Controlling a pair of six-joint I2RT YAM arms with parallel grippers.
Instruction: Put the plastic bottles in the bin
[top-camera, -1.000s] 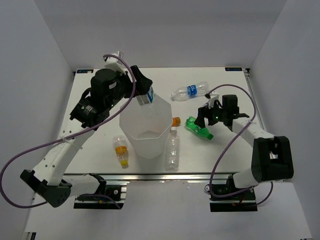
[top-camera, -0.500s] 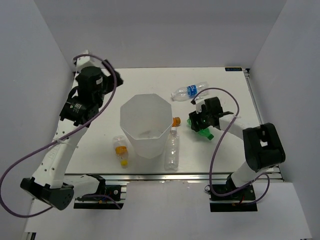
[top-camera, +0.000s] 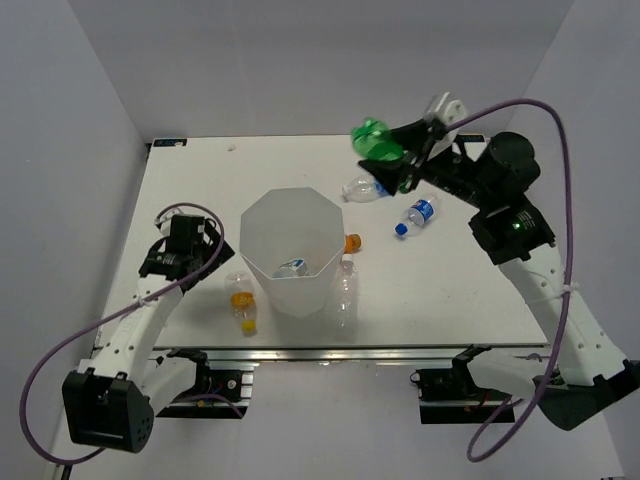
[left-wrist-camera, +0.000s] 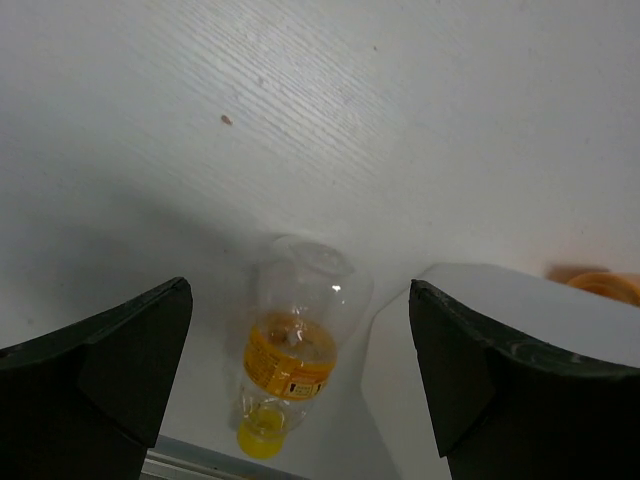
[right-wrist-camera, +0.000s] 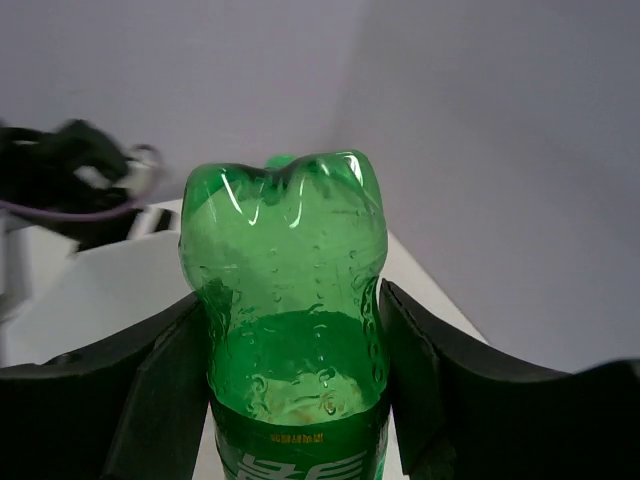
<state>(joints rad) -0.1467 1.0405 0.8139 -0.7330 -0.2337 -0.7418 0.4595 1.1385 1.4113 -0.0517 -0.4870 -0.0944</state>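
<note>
The bin (top-camera: 290, 225) stands mid-table, and a blue-labelled plastic bottle (top-camera: 292, 266) lies inside it. High over the table's back right, my right gripper (top-camera: 392, 160) (right-wrist-camera: 290, 380) is shut on the green bottle (top-camera: 376, 140) (right-wrist-camera: 285, 290). My left gripper (top-camera: 200, 258) (left-wrist-camera: 298, 300) hangs open and low, left of the bin. A yellow-capped, orange-labelled bottle (top-camera: 241, 300) (left-wrist-camera: 290, 355) lies on the table ahead of it, apart from both fingers. A clear bottle (top-camera: 342, 295) leans at the bin's right foot.
A blue-capped bottle (top-camera: 418, 215) lies right of the bin. Another clear bottle (top-camera: 358, 188) is partly hidden behind my right gripper. An orange cap (top-camera: 352, 242) shows at the bin's right side. The bin wall (left-wrist-camera: 470, 340) is close to my left gripper's right finger.
My right gripper closed on the green bottle and lifted it up and back. My left arm dropped its blue-labelled bottle into the bin and came down left of the bin.
</note>
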